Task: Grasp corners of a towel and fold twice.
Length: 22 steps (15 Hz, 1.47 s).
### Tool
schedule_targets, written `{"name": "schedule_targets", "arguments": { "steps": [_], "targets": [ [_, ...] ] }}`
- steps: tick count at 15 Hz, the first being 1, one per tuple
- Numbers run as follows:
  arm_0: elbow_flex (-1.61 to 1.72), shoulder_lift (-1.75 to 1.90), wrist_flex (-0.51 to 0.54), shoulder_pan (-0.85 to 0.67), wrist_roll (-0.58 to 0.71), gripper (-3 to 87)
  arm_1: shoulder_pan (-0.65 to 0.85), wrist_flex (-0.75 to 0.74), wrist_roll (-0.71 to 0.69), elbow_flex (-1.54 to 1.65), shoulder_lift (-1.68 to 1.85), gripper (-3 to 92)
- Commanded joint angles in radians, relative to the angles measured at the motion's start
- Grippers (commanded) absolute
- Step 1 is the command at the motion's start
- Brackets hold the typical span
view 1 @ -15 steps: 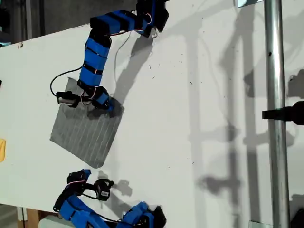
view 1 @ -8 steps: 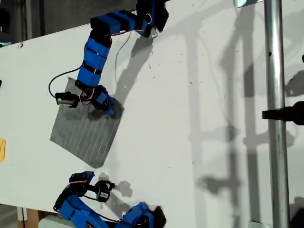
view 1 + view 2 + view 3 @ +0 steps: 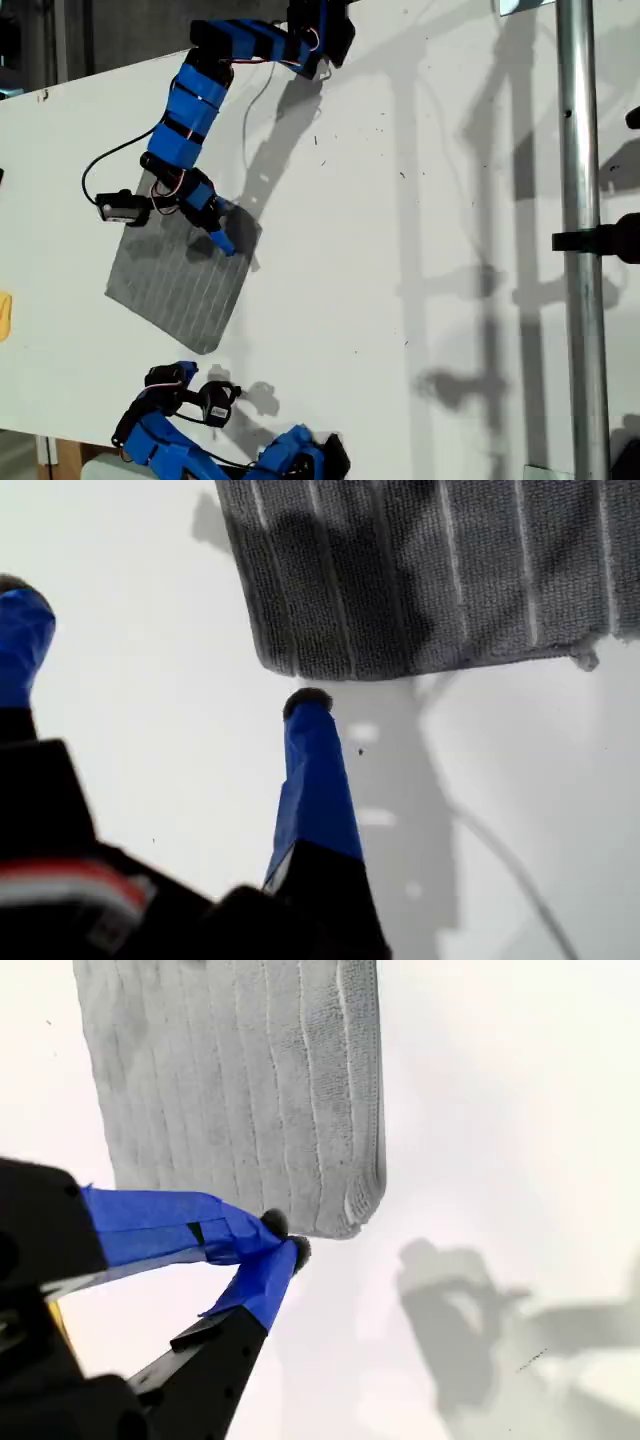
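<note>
The grey striped towel [image 3: 175, 280] lies flat on the white table at the exterior view's left. My first gripper [image 3: 215, 235] hangs at the towel's upper edge near one of the corners [image 3: 255, 232]. In the first wrist view my first gripper [image 3: 165, 645] is open and holds nothing, one of its fingertips [image 3: 308, 702] just short of the towel [image 3: 430, 570] and a rounded corner [image 3: 275, 660]. My second gripper [image 3: 180, 372] sits just below the towel's lower corner [image 3: 205, 348]. In the second wrist view my second gripper [image 3: 285, 1240] is shut on nothing, beside the towel [image 3: 230, 1080] and its corner [image 3: 350, 1222].
A metal pole [image 3: 575, 240] with a black clamp [image 3: 600, 240] runs down the exterior view's right. A yellow object [image 3: 4, 315] shows at that view's left edge. The table's edge [image 3: 100, 68] slants across its upper left.
My first arm has swung toward the exterior view's left, with its gripper staying over the towel's upper edge. My second arm has shifted only slightly. The towel has not moved.
</note>
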Motion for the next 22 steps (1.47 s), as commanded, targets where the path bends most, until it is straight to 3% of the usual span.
{"name": "schedule_targets", "arguments": {
  "steps": [1,8,10,11,14,15,17,22],
  "targets": [
    [-0.049,0.063,0.017,0.011,-0.006,-2.8,0.006,-0.020,-0.017,-0.052,-0.018,43.7],
    [-0.044,0.071,0.018,0.009,-0.011,-2.8,0.044,-0.066,-0.017,-0.137,-0.304,35.0],
    [-0.046,0.072,0.017,0.009,-0.011,-2.8,0.057,-0.052,0.023,-0.140,-0.333,4.0],
    [-0.046,0.071,0.015,0.008,-0.011,-2.8,0.057,-0.048,0.041,-0.130,-0.330,-0.2],
    [-0.044,0.052,0.006,0.009,0.002,-2.8,0.020,-0.052,0.035,-0.133,-0.310,-0.2],
    [-0.048,0.035,0.008,0.015,0.011,-0.3,0.012,-0.054,0.034,-0.137,-0.305,-0.2],
    [-0.078,-0.028,0.058,0.035,0.018,25.4,0.003,-0.054,0.037,-0.133,-0.291,-0.2],
    [-0.172,-0.121,0.091,0.089,0.078,41.4,-0.005,-0.054,0.043,-0.132,-0.285,-0.2]
  ]
}}
